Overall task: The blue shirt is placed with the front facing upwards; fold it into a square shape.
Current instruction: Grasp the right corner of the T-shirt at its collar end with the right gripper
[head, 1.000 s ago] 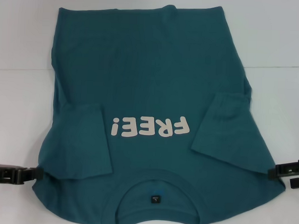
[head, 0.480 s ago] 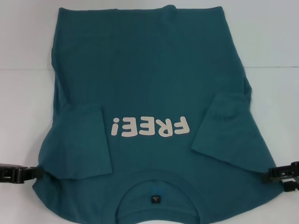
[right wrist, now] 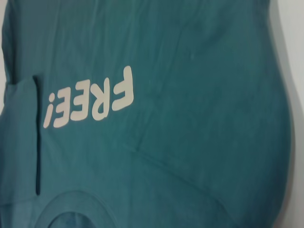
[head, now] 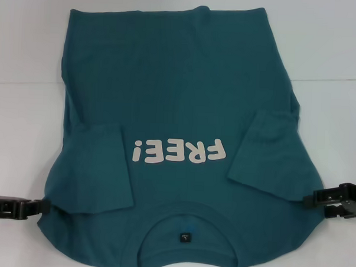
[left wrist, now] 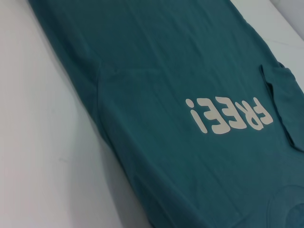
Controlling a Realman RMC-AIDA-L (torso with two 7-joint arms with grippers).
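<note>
Saw left gripper (head: 45, 206) touching blue shirt (head: 180, 86) near-left shoulder edge, right gripper (head: 310, 200) at near-right edge; left finger opening couldn't tell; right fingers apart, how wide couldn't tell.

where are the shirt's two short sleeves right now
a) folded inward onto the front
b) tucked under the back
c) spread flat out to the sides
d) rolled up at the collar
a: on the blue shirt both sleeves lie folded in over the front, the left sleeve and the right sleeve flanking the white FREE! lettering.
</note>
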